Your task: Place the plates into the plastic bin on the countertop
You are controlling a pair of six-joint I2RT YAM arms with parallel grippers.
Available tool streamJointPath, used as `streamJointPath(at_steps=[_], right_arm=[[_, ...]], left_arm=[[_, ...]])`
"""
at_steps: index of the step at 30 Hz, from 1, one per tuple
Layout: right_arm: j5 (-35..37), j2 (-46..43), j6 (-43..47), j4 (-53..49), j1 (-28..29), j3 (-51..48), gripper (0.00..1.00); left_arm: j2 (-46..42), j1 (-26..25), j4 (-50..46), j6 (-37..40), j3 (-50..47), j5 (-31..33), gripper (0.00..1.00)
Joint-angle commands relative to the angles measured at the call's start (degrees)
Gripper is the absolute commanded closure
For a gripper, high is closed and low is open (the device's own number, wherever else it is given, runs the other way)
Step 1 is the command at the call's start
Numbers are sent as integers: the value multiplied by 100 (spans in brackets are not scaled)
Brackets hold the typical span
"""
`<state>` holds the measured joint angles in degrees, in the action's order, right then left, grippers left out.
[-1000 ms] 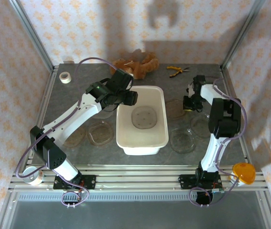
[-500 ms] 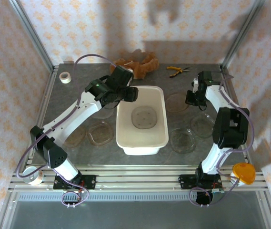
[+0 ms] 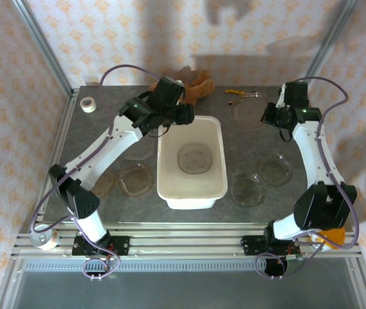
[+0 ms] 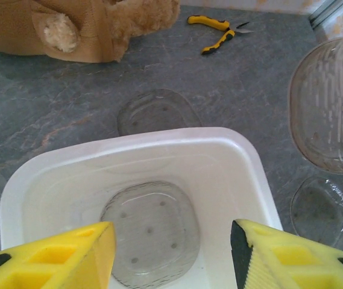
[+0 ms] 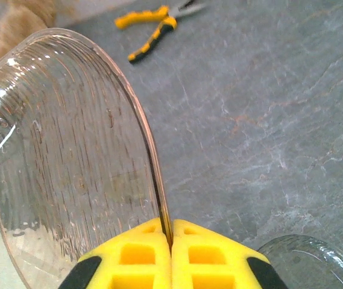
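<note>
The white plastic bin [image 3: 192,188] stands mid-countertop [image 3: 247,145] with one clear plate [image 3: 193,156] flat on its floor. My right gripper [image 3: 271,116] is shut on the rim of another plate [image 3: 249,109], held tilted in the air right of the bin's far end; the right wrist view shows its fingertips [image 5: 171,241] pinching that rim [image 5: 69,156]. My left gripper [image 3: 181,116] hovers open over the bin's far-left corner, its fingers [image 4: 171,253] apart above the plate in the bin [image 4: 150,232]. More plates lie left [image 3: 136,178] and right [image 3: 247,188] of the bin.
Yellow pliers [image 3: 237,93] and a brown cloth heap [image 3: 186,84] lie at the back. A white tape roll [image 3: 87,104] sits at the back left. Another plate [image 4: 153,111] lies just beyond the bin. Aluminium rails edge the countertop.
My right gripper has lifted a plate off the countertop right of the bin and carried it up and toward the back. My left gripper has drifted slightly back, still open.
</note>
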<state>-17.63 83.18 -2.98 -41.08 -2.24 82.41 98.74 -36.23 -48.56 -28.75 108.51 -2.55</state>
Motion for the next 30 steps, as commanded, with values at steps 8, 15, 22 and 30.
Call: streamJointPath(at_steps=[8,15,22,30], right_arm=[[-35,-654,-550,-83,732,548,98],[123,-812,-795,39,1387,587,99],[111,-882,-989,191,1694,495,99],[-63,-917,-1080,307,1756,362,99]], left_arm=[[-290,46,903,-454,-219,-5,43],[-692,28,1776,-565,-756,-167,39],[-545,10,1939,-659,-781,-261,38],[-53,10,1860,-774,-414,-523,39]])
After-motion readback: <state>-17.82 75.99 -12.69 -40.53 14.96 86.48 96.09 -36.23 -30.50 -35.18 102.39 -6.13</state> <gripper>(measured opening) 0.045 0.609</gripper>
